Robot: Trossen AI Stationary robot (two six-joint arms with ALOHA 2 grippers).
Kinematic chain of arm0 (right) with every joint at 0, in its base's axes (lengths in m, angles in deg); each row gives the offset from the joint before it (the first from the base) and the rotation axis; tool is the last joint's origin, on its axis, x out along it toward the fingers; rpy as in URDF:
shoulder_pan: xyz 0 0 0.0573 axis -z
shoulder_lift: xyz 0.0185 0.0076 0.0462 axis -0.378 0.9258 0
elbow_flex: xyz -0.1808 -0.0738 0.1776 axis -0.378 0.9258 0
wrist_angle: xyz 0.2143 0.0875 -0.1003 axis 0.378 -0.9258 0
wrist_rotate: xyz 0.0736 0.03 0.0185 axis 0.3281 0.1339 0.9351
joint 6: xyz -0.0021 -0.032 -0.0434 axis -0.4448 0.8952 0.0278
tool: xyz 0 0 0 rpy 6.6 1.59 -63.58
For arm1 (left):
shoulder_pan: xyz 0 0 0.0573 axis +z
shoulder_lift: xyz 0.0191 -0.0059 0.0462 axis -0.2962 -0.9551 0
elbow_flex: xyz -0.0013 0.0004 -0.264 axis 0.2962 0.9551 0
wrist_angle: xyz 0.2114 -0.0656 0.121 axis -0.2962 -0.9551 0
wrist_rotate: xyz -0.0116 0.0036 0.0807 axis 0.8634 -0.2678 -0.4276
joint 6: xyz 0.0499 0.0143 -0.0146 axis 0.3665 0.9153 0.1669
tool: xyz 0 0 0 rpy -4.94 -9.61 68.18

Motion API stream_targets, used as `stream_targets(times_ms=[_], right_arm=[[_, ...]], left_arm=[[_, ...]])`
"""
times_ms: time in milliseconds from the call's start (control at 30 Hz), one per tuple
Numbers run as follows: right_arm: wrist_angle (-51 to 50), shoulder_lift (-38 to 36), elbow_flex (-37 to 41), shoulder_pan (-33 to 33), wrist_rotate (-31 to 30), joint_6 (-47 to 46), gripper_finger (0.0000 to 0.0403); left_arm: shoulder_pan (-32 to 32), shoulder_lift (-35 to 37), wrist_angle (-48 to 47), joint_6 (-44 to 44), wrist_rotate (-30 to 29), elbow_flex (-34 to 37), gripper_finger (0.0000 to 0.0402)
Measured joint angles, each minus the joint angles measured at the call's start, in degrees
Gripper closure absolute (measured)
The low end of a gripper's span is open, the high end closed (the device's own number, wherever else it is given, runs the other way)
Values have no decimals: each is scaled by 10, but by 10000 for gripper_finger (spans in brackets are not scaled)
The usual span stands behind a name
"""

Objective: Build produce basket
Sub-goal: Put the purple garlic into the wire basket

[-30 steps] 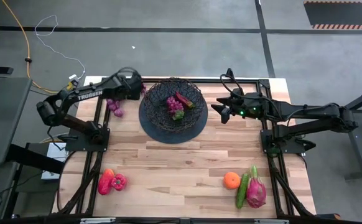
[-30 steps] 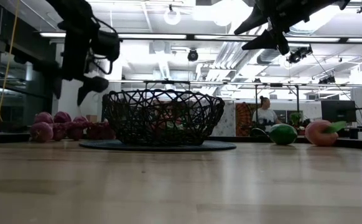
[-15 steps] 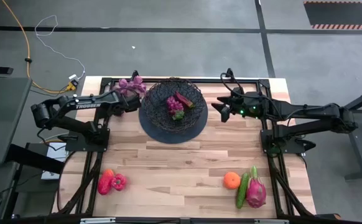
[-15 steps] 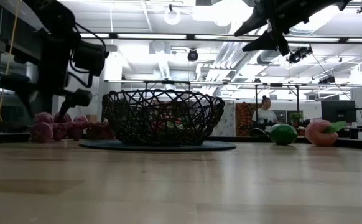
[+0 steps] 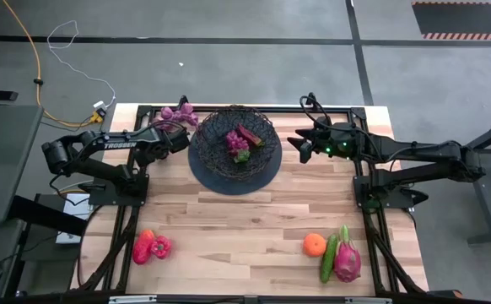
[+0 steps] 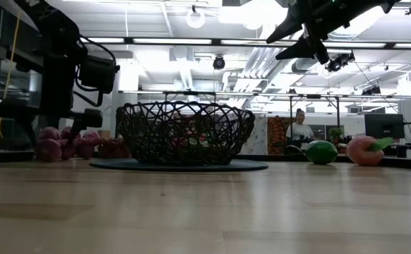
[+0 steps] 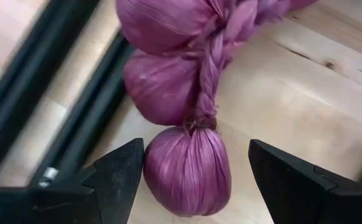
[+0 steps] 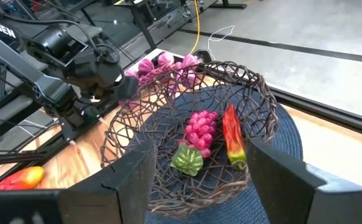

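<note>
The black wire basket (image 5: pixel 234 148) stands on a round dark mat at the table's far middle. It holds a purple grape bunch (image 8: pixel 201 130), a red pepper (image 8: pixel 231 142) and a small green piece (image 8: pixel 188 158). A braid of purple bulbs (image 5: pixel 178 113) lies on the table left of the basket. My left gripper (image 7: pixel 196 165) is low over it, open, pointing steeply down. Its fingers stand on either side of the braid's end bulb (image 7: pixel 187 171); whether one touches it, I cannot tell. My right gripper (image 5: pixel 300 145) hangs open, high to the right of the basket.
Near the front edge lie two red peppers (image 5: pixel 151 247) at the left and an orange (image 5: pixel 314 245), a cucumber (image 5: pixel 328 257) and a dragon fruit (image 5: pixel 347 257) at the right. A green fruit (image 6: pixel 321 152) and a pink fruit (image 6: pixel 364 150) rest on the table right of the basket.
My left gripper has come down from beside the basket's far left rim toward the table's front edge, onto the purple braid, rolling its wrist as it sank. It has stayed open. The braid and the basket have kept their places.
</note>
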Motion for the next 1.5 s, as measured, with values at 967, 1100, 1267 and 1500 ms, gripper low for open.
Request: stream_targets(times_ms=[967,1100,1267,1500], right_arm=[[-4,0,0,-2,4,-32,164],[-4,0,0,-2,4,-32,164],[-4,0,0,-2,4,-37,164],[-4,0,0,-2,2,-36,164]], left_arm=[[25,110,-25,108,-18,-35,242],[25,168,-55,156,-74,-92,239],[25,213,-44,235,-124,-189,244],[-7,205,56,371,-113,-315,244]])
